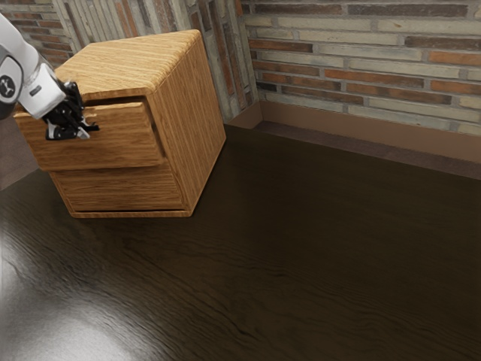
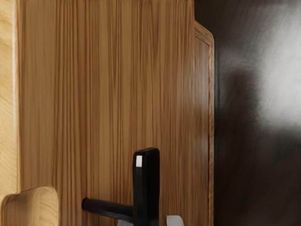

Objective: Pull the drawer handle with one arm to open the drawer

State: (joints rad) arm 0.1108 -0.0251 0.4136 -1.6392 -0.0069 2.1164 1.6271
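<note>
A wooden cabinet with two drawers stands at the back of the exterior view's left. Its top drawer sticks out a little from the cabinet body, while the lower drawer sits flush. My black gripper is pressed against the top drawer's front, shut on the drawer handle, which its fingers mostly hide. In the wrist view the drawer front runs close along my hand, and a black finger of my gripper shows in front of the wood.
The dark wooden table stretches wide toward the exterior view's right and front. A brick wall with a brown skirting closes the back. The cabinet's side faces the open table.
</note>
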